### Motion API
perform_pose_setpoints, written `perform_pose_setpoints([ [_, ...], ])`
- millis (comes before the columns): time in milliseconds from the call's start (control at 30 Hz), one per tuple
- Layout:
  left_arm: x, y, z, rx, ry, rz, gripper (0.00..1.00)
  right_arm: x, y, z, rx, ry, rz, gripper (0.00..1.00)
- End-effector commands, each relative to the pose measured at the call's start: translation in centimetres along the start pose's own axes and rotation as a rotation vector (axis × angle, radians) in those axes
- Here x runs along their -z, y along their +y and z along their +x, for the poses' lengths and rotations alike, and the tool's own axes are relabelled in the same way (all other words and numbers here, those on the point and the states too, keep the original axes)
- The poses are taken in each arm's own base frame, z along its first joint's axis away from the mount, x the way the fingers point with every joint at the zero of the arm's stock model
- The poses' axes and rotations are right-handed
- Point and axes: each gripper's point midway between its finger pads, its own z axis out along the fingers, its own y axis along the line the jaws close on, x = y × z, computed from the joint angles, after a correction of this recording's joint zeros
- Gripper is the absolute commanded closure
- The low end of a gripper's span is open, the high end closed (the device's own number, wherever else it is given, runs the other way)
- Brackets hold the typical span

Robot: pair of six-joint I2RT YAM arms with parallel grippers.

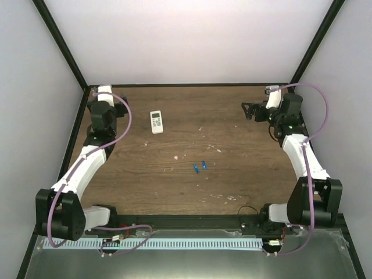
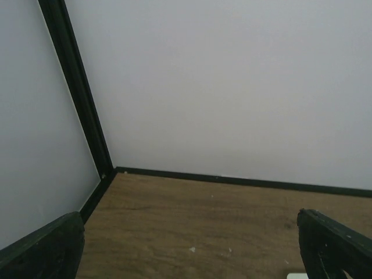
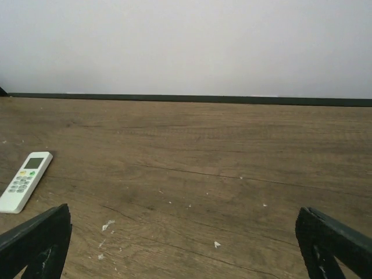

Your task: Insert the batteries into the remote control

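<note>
View from above of a brown wood-grain table (image 1: 232, 133) inside a white-walled enclosure with a black frame. The remote control (image 1: 156, 121) lies flat and face up in the far-left part of the table. It is a small white rectangular handset. A pale greenish screen sits at its far end, with rows of small buttons below it. In the right wrist view the remote control (image 3: 24, 181) appears at the left edge, and one button just under the screen looks yellow. The batteries (image 1: 200, 167) are two tiny blue cells lying close together near the middle of the table. They are slightly angled, well apart from the remote control, and nothing is touching them. A few small white flecks (image 1: 176, 157) are scattered on the wood.

The left arm (image 1: 87, 163) stretches from its base at the near-left corner along the left edge, and its wrist is raised near the far-left corner. The left end effector (image 2: 189, 224) points into that corner. Its two dark fingers (image 2: 46, 250) are spread wide at the bottom corners of the wrist view, with nothing between them.

The right arm (image 1: 302, 151) rises from the near-right base toward the far right, and its wrist faces the far wall. The right end effector (image 1: 249, 110) hangs above the far-right part of the table, well apart from the batteries and the remote control. Its fingers (image 3: 35, 244) are also spread wide and hold nothing.
</note>
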Motion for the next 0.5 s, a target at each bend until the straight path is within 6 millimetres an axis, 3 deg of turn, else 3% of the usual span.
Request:
perform_pose_setpoints([
  [0,-0.1,-0.5,-1.1,0.002,0.004,0.008,0.0,1.1,0.3,-2.3,0.054,-0.014,0.034,0.0],
  [200,-1.0,0.5,-3.8,0.06,-0.049,-0.07,0.0,1.8,-0.4,-3.8,0.087,-0.032,0.095,0.0],
  [467,-2.7,2.8,-5.3,0.231,-0.013,-0.143,0.0,2.2,-1.1,-5.2,0.115,-0.038,0.153,0.0],
])
